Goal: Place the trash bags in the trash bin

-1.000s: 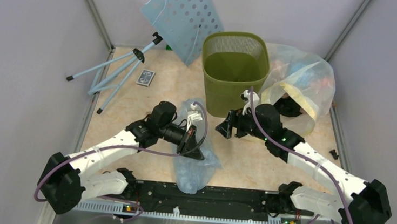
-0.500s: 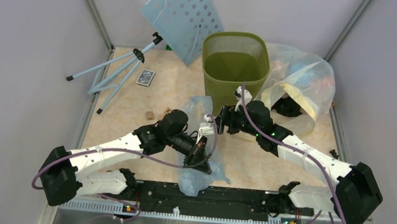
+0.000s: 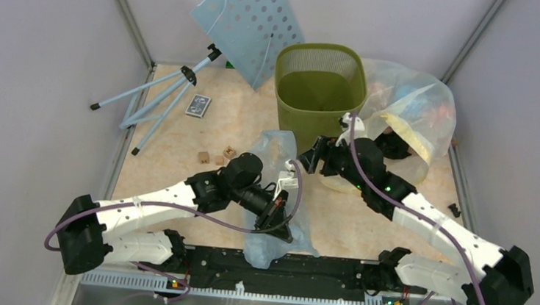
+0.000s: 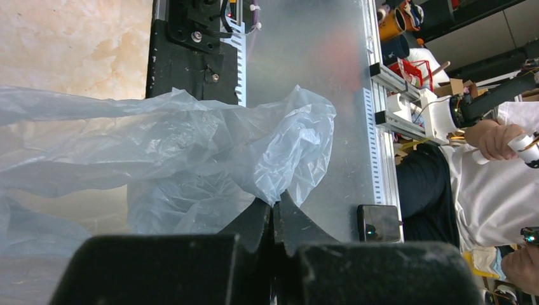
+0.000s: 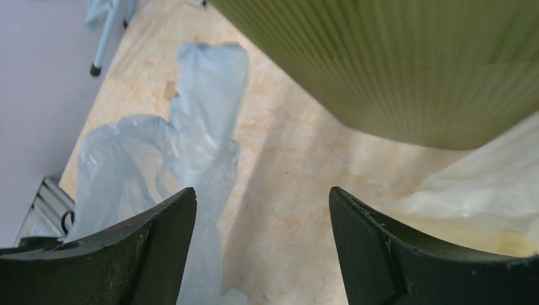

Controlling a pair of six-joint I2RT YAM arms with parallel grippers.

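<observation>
The pale blue-grey trash bag [image 3: 272,197] lies stretched on the table from near the bin's foot to the black rail at the near edge. My left gripper [image 3: 277,227] is shut on a fold of the bag [image 4: 279,159] near its near end. The olive-green trash bin [image 3: 319,98] stands upright at the back centre; its wall fills the top of the right wrist view [image 5: 394,57]. My right gripper [image 3: 312,160] is open and empty, just in front of the bin's lower left corner, above the bag's far end [image 5: 203,127].
A clear-yellowish bag [image 3: 410,113] with colourful contents lies right of the bin. A light-blue perforated panel [image 3: 249,21] on a tripod [image 3: 157,98] leans at the back left. A small card [image 3: 198,105] and small wooden blocks [image 3: 216,155] lie on the table.
My left gripper has moved toward the near edge and right, dragging the bag. My right gripper swung left toward the bag, then drew back a little toward the bin, still open.
</observation>
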